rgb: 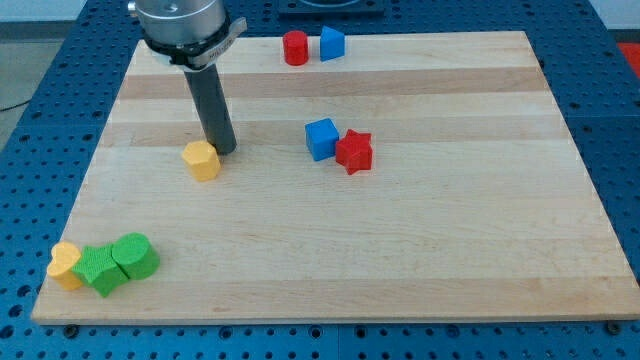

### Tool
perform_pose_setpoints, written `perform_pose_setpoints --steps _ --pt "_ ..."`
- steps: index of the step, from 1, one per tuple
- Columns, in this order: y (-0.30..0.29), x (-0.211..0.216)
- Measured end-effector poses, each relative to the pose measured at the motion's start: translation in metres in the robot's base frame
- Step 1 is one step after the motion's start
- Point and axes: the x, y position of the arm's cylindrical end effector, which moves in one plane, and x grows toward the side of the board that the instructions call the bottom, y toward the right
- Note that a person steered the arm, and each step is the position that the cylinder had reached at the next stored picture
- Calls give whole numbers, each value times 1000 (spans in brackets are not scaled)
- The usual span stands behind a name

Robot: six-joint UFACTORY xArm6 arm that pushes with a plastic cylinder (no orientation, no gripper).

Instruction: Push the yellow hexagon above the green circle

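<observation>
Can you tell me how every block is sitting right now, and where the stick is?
yellow hexagon: alone, touching my tip.
my tip: on the board, at the hexagon's upper right.
green circle: bottom-left corner, against the green star.
green star: between the green circle and the yellow heart.
yellow heart: at the board's left edge.
blue cube: mid-board, touching the red star.
red cylinder: top edge, beside a blue block.
</observation>
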Motion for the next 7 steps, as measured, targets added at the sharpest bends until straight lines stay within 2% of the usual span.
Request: perform_pose_setpoints --steps 3,5,7 --pt "-37 2" --pt "-41 8" --pt "-40 37"
